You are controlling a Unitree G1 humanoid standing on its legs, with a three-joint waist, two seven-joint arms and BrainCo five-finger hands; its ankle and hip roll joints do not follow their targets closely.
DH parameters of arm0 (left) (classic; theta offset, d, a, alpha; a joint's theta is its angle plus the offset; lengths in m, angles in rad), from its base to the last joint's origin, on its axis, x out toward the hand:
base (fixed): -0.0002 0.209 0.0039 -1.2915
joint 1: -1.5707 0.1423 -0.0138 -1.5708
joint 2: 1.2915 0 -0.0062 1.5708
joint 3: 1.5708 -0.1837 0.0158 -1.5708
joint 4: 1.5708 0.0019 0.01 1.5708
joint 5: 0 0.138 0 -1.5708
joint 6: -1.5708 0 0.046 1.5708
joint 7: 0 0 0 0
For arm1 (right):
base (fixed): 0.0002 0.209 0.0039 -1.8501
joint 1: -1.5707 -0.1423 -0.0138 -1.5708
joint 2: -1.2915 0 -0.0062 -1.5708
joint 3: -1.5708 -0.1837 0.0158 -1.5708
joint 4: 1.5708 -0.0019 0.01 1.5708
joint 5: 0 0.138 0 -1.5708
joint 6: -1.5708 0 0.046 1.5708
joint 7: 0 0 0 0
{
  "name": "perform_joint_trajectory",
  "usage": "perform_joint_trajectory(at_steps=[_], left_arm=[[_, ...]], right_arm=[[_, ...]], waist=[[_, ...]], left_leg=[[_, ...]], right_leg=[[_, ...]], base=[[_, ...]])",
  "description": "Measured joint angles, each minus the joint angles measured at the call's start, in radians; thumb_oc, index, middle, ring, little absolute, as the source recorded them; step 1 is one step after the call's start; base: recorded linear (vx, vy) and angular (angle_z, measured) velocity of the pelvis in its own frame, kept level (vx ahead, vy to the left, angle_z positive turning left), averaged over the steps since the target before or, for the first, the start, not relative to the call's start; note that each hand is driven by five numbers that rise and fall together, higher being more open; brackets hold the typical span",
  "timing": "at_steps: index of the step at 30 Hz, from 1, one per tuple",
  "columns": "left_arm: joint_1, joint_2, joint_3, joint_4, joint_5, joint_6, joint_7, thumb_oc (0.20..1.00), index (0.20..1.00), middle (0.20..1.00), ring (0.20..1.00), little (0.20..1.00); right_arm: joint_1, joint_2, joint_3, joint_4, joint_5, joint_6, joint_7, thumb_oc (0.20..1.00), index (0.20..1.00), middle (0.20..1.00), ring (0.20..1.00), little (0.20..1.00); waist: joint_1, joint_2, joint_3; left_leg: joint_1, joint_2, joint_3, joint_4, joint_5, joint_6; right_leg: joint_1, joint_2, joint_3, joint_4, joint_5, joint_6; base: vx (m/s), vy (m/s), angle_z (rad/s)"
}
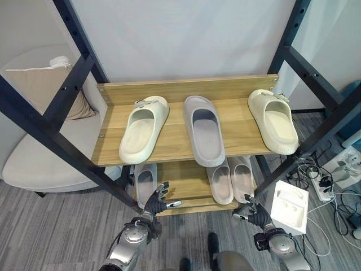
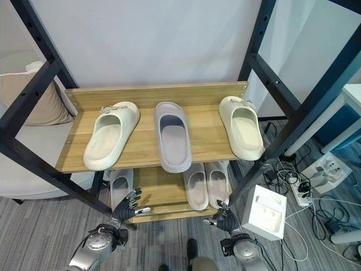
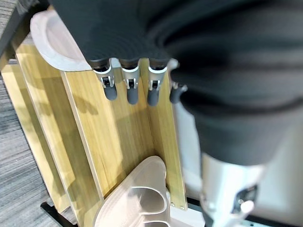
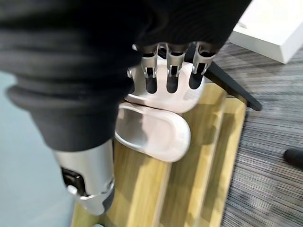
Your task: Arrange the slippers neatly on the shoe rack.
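Both hands hang empty with loose fingers at the rack's front edge: left hand (image 1: 157, 202), right hand (image 1: 254, 213). Three slippers (image 1: 204, 129) lie on the top shelf (image 1: 172, 90), three on the lower shelf (image 1: 180, 189). Risk: reaching under could bump the top shelf's front edge. The lower slippers' toes are hidden beneath it.

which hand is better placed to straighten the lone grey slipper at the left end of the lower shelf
Probably the left hand: it hovers open beside the lone grey slipper at the lower shelf's left end. The right hand, also open, sits at the other end by the pair of slippers.
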Motion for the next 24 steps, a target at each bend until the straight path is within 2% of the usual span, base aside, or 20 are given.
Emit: perform_joint_trajectory(at_steps=[2, 3, 4, 7, 9, 10, 11, 13, 15, 18, 21, 22, 24], left_arm=[[0.005, 0.006, 0.000, 0.004, 0.000, 0.000, -0.001, 1.000, 1.000, 1.000, 1.000, 1.000], [0.004, 0.011, 0.001, 0.011, 0.000, 0.001, 0.000, 1.000, 1.000, 1.000, 1.000, 1.000], [0.014, 0.003, 0.000, 0.007, 0.000, 0.001, -0.002, 1.000, 1.000, 1.000, 1.000, 1.000], [0.022, -0.029, -0.003, 0.004, 0.000, 0.001, -0.014, 1.000, 1.000, 1.000, 1.000, 1.000], [0.021, -0.043, -0.003, -0.017, 0.002, 0.001, -0.015, 1.000, 1.000, 1.000, 1.000, 1.000], [0.025, -0.056, 0.002, -0.021, 0.010, 0.000, 0.000, 1.000, 1.000, 1.000, 1.000, 1.000], [0.026, -0.055, -0.003, -0.021, 0.013, 0.000, 0.008, 1.000, 1.000, 1.000, 1.000, 1.000], [0.026, -0.056, -0.009, -0.006, 0.026, 0.000, 0.025, 1.000, 1.000, 1.000, 1.000, 1.000], [0.027, -0.055, -0.016, -0.001, 0.039, -0.001, 0.042, 1.000, 1.000, 1.000, 1.000, 1.000], [0.027, -0.054, -0.038, -0.001, 0.039, -0.006, 0.056, 1.000, 1.000, 1.000, 1.000, 1.000], [0.027, -0.056, -0.050, -0.013, 0.039, -0.015, 0.092, 1.000, 1.000, 1.000, 1.000, 1.000], [0.027, -0.056, -0.061, -0.015, 0.039, -0.021, 0.115, 1.000, 1.000, 1.000, 1.000, 1.000], [0.026, -0.051, -0.082, -0.015, 0.039, -0.028, 0.127, 1.000, 1.000, 1.000, 1.000, 1.000]], right_arm=[[0.003, 0.000, 0.000, 0.002, 0.000, 0.001, -0.001, 1.000, 1.000, 1.000, 1.000, 1.000], [0.002, -0.001, 0.009, 0.005, -0.001, 0.001, -0.001, 1.000, 1.000, 1.000, 1.000, 1.000], [-0.006, -0.006, 0.010, 0.003, -0.001, 0.002, 0.000, 1.000, 1.000, 1.000, 1.000, 1.000], [-0.012, -0.021, 0.026, -0.005, -0.031, 0.003, -0.002, 1.000, 1.000, 1.000, 1.000, 1.000], [-0.017, -0.118, 0.061, -0.153, -0.206, 0.034, -0.028, 1.000, 1.000, 1.000, 1.000, 1.000], [0.009, -0.194, 0.056, -0.361, -0.330, 0.043, -0.042, 1.000, 1.000, 1.000, 1.000, 1.000], [0.011, -0.219, 0.017, -0.498, -0.405, 0.003, -0.059, 1.000, 1.000, 1.000, 1.000, 1.000], [0.010, -0.207, -0.018, -0.662, -0.470, -0.024, -0.086, 1.000, 1.000, 1.000, 1.000, 1.000], [0.030, -0.194, 0.001, -0.768, -0.485, -0.052, -0.090, 1.000, 1.000, 1.000, 1.000, 1.000], [0.070, -0.195, 0.043, -0.835, -0.505, -0.075, -0.089, 1.000, 1.000, 1.000, 1.000, 1.000], [0.045, -0.204, 0.076, -0.886, -0.599, -0.091, -0.180, 1.000, 1.000, 1.000, 1.000, 1.000], [0.006, -0.201, 0.094, -0.894, -0.655, -0.087, -0.246, 1.000, 1.000, 1.000, 1.000, 1.000], [-0.081, -0.199, 0.126, -0.891, -0.699, -0.086, -0.306, 1.000, 1.000, 1.000, 1.000, 1.000]], waist=[[0.014, -0.008, -0.006], [0.018, -0.030, -0.013], [0.016, -0.025, -0.014], [0.012, -0.021, -0.017], [0.005, -0.021, -0.019], [-0.002, -0.016, -0.021], [-0.006, -0.019, -0.024], [-0.010, -0.030, -0.050], [-0.011, -0.041, -0.076], [-0.014, -0.042, -0.086], [-0.018, -0.042, -0.088], [-0.019, -0.042, -0.089], [-0.015, -0.040, -0.090]], left_leg=[[0.000, -0.001, 0.002, -0.010, 0.010, -0.015], [-0.002, -0.009, -0.002, -0.015, 0.017, -0.024], [0.001, 0.002, -0.007, -0.015, 0.021, -0.032], [0.016, 0.031, -0.033, -0.016, 0.030, -0.046], [0.015, 0.036, -0.056, -0.017, 0.043, -0.065], [0.010, 0.035, -0.057, -0.017, 0.048, -0.072], [0.010, 0.036, -0.057, -0.023, 0.050, -0.075], [0.000, 0.039, -0.055, -0.023, 0.053, -0.079], [-0.008, 0.042, -0.050, -0.024, 0.053, -0.078], [-0.012, 0.041, -0.042, -0.024, 0.053, -0.077], [-0.021, 0.040, -0.027, -0.024, 0.063, -0.074], [-0.022, 0.040, -0.026, -0.024, 0.065, -0.075], [-0.021, 0.040, -0.028, -0.024, 0.070, -0.079]], right_leg=[[0.077, -0.031, -0.003, -0.098, 0.005, 0.006], [0.170, -0.050, 0.003, -0.263, 0.059, 0.011], [0.196, -0.038, 0.001, -0.296, 0.078, 0.003], [0.219, -0.006, -0.006, -0.293, 0.082, -0.010], [0.227, -0.003, -0.028, -0.298, 0.086, -0.017], [0.222, -0.004, -0.027, -0.298, 0.089, -0.022], [0.221, -0.003, -0.025, -0.298, 0.089, -0.022], [0.204, 0.001, -0.020, -0.298, 0.087, -0.024], [0.192, 0.006, -0.011, -0.298, 0.090, -0.029], [0.188, 0.006, -0.001, -0.298, 0.095, -0.035], [0.176, 0.003, 0.005, -0.298, 0.112, -0.029], [0.176, 0.003, 0.006, -0.298, 0.114, -0.028], [0.178, 0.003, 0.005, -0.298, 0.115, -0.028]], base=[[0.04, -0.131, -0.05], [0.03, -0.102, -0.01], [0.03, -0.129, 0.09], [-0.02, -0.076, 0.17], [-0.04, -0.031, 0.27], [-0.04, 0.002, 0.08], [-0.04, 0.001, -0.01], [-0.03, 0.004, -0.08], [-0.03, 0.009, -0.12], [-0.03, 0.016, -0.11], [-0.02, 0.013, -0.14], [-0.02, 0.020, -0.06], [0.00, 0.006, 0.02]])
